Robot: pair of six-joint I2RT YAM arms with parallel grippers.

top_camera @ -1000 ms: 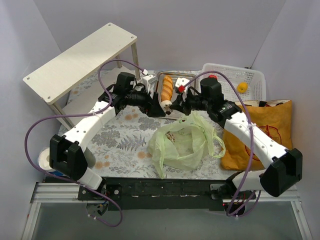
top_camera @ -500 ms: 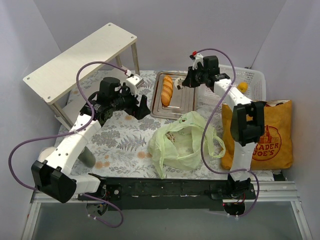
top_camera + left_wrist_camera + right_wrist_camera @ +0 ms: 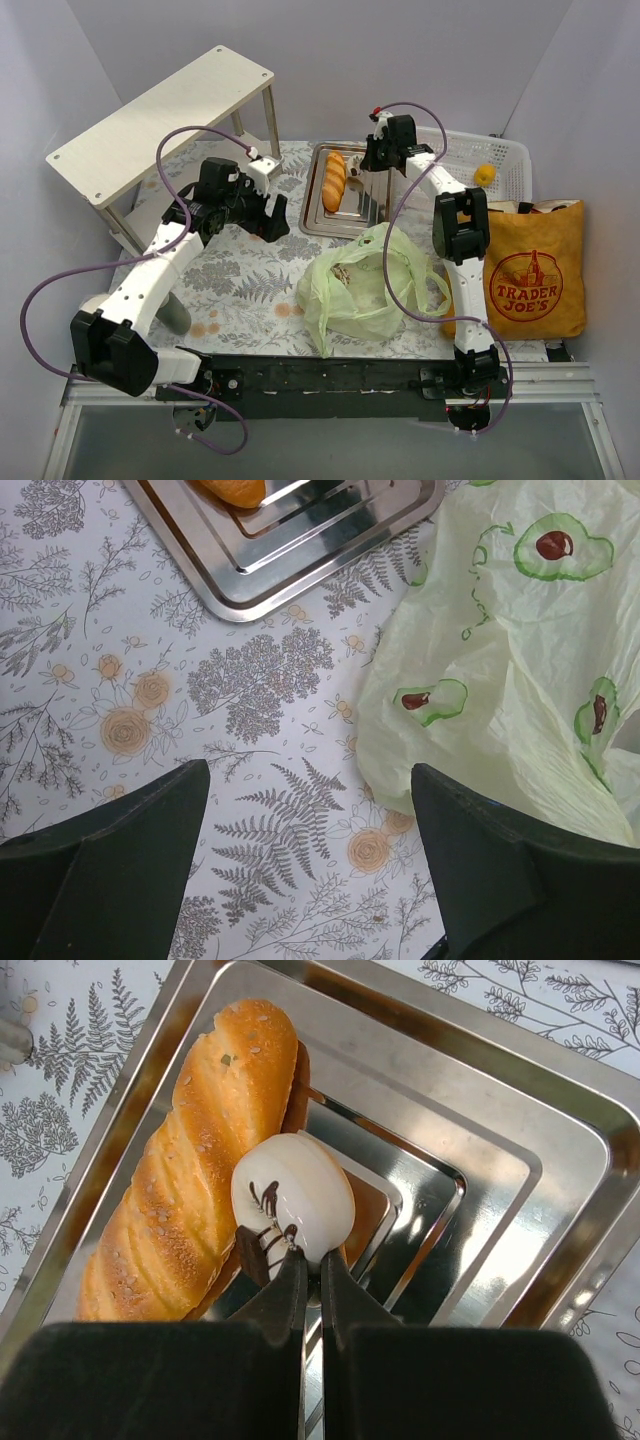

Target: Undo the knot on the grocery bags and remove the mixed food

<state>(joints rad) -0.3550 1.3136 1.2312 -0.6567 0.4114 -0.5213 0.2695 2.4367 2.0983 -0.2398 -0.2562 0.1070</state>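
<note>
My right gripper (image 3: 310, 1260) is shut on the edge of a white-iced donut (image 3: 292, 1200) with chocolate drizzle, just above the steel tray (image 3: 560, 1190) and against the golden baguette (image 3: 190, 1180). From above, that gripper (image 3: 372, 165) hangs over the tray (image 3: 345, 228) beside the baguette (image 3: 334, 180). My left gripper (image 3: 310, 775) is open and holds nothing over the floral cloth, with the pale green avocado-print bag (image 3: 510, 680) next to its right finger. The green bag (image 3: 365, 285) lies slack with its mouth loose. The mustard Trader Joe's tote (image 3: 535, 270) stands at the right.
A white mesh basket (image 3: 500, 160) at the back right holds an orange (image 3: 485, 174). A white shelf (image 3: 160, 120) stands at the back left. The left gripper (image 3: 278, 215) sits between the shelf and the tray. Purple cables loop over both arms.
The right arm has come down over the tray with the donut. The left gripper has drawn back to the left of the tray and opened wider.
</note>
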